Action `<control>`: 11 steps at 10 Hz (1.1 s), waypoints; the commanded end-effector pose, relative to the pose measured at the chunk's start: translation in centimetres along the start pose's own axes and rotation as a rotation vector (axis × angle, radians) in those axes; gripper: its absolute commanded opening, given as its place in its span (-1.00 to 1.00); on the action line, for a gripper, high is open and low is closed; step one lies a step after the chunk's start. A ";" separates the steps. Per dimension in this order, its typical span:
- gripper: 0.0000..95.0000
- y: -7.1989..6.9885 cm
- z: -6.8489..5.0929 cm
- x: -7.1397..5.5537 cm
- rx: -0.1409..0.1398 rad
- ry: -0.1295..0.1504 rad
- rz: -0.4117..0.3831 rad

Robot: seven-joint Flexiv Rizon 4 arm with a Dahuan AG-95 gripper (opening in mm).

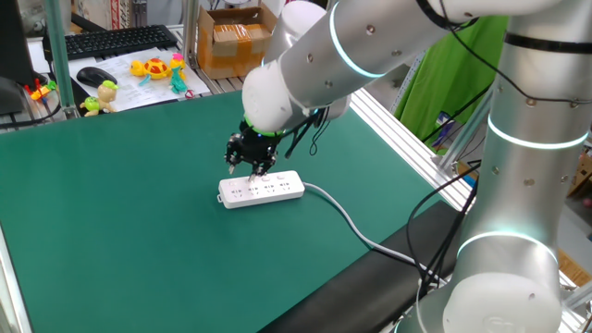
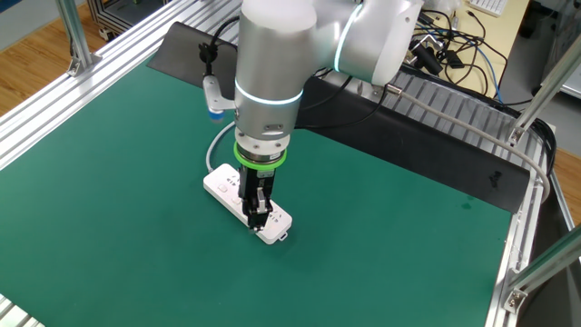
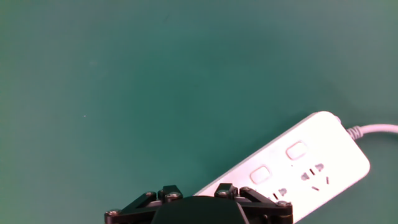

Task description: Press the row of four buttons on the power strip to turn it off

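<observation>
The green table mat (image 1: 120, 231) covers the work surface and serves as the reference for all positions below. The silver-white robot arm (image 1: 370, 46) reaches in over the mat from its far-right side in one fixed view and points its wrist straight down near the mat's centre.

The power strip (image 1: 262, 189) lies flat on the mat, near the centre, with its long axis running roughly along the mat's length. Its pale grey cable (image 1: 356, 227) leaves one short end and curves across the mat toward the mat's edge at the arm's base.

The gripper (image 2: 258, 216) stands directly above the strip, fingers pointing down, at the end of the strip away from the cable. The fingers are partly open with nothing between them. In the other fixed view the fingertips meet the strip's top surface or stand just above it; contact cannot be confirmed.

The row of four buttons (image 3: 278, 162) runs along one long edge of the strip's top. In the hand view two of the buttons are visible at the cable end; the rest are hidden behind the gripper body.
</observation>
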State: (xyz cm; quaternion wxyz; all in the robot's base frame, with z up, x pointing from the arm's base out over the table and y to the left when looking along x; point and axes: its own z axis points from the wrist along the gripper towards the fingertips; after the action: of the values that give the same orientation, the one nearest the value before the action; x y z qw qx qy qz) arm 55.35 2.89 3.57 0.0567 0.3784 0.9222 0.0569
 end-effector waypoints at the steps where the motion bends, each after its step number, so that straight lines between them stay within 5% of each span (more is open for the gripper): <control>1: -0.20 -0.1 0.3 0.1 0.003 -0.011 0.002; 11: -0.20 0.1 0.7 0.6 -0.001 0.005 0.004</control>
State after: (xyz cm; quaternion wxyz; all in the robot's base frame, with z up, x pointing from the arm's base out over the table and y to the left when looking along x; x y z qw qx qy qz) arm 55.32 3.33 3.08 0.0582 0.3808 0.9211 0.0567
